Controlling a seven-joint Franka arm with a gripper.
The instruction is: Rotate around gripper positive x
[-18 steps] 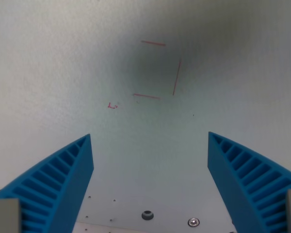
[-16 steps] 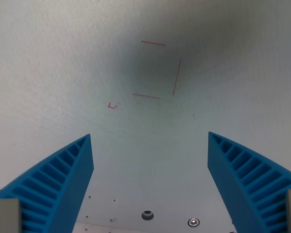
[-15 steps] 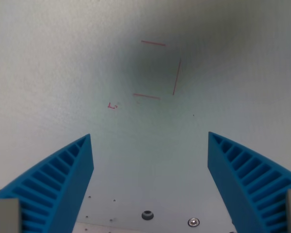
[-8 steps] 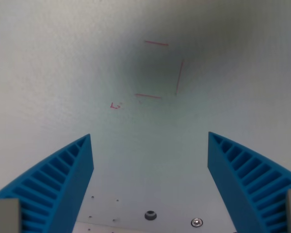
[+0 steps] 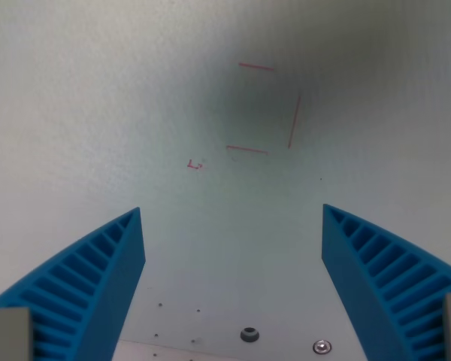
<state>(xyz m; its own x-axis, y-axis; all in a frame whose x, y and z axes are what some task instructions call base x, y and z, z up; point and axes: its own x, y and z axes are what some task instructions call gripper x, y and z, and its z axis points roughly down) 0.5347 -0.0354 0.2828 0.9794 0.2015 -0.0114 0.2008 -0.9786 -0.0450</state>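
My gripper [image 5: 233, 233] is open and empty, with its two blue ribbed fingers [image 5: 90, 286] at the lower left and lower right of the wrist view. It hangs above a pale grey table surface [image 5: 98, 98]. On the surface ahead are red pen marks: three lines of an open square [image 5: 267, 109] and a small red mark [image 5: 195, 164] to its left. A soft dark shadow lies over the square.
Near the bottom edge of the wrist view the surface has a dark round hole [image 5: 249, 334], a shiny screw head [image 5: 321, 347] and several tiny holes [image 5: 160, 305].
The whole scene has shifted to the wrist view's right and slightly down, so the camera has moved. The fingers stay equally wide apart.
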